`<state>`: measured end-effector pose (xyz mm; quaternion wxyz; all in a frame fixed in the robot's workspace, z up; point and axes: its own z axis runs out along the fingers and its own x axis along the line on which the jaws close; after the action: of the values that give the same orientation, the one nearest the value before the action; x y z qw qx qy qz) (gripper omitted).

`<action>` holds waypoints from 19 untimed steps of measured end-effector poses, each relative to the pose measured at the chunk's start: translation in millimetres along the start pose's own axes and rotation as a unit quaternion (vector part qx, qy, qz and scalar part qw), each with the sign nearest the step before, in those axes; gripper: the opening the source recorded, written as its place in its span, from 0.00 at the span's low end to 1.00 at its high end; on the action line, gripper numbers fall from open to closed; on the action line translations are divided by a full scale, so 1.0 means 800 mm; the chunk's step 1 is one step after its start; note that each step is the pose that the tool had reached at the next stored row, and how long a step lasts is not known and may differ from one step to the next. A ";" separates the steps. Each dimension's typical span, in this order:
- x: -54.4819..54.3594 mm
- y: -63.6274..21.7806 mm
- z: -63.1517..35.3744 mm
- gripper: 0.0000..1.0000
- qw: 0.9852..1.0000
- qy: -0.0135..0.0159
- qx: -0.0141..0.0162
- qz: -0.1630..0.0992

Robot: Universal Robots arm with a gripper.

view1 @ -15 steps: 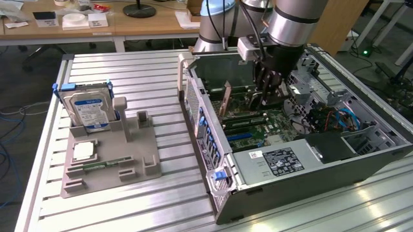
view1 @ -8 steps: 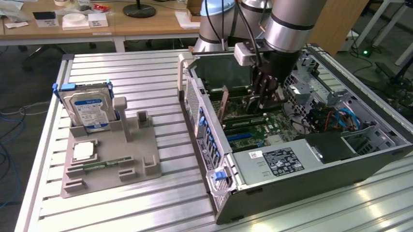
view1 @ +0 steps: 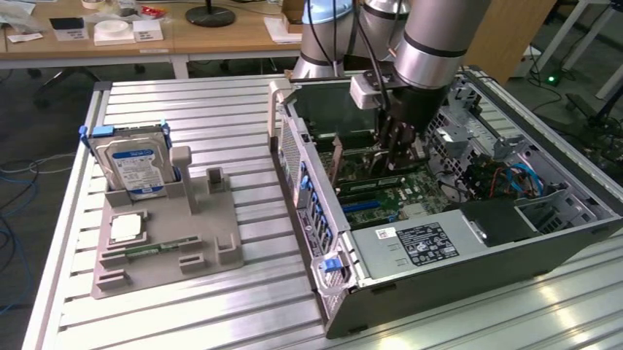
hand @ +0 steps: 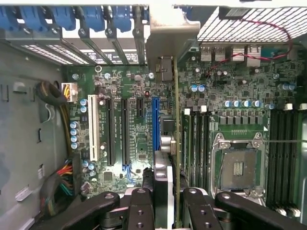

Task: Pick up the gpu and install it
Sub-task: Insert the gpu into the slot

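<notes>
With the pick-up clearly done, the gripper is partly closed, pinching the gpu edge-on at centre frame, down inside the computer case over the motherboard. Seating looks unfinished; I can't tell whether it's in a slot.

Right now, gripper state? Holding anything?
Gripper: closed on the gpu, held edge-on over the motherboard inside the open computer case.
</notes>
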<state>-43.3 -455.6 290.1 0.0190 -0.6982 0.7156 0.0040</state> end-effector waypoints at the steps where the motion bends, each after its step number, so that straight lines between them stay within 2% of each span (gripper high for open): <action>1: 0.000 0.000 0.002 0.28 1.000 0.000 0.000 0.000; 5: 0.000 0.001 0.010 0.28 1.000 0.000 0.000 0.000; 8: 0.001 0.009 0.012 0.28 1.000 0.000 0.000 0.000; 19: 0.006 0.011 0.032 0.28 1.000 0.000 0.000 0.000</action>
<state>-51.4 -458.9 264.1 0.0191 -0.6982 0.7156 0.0040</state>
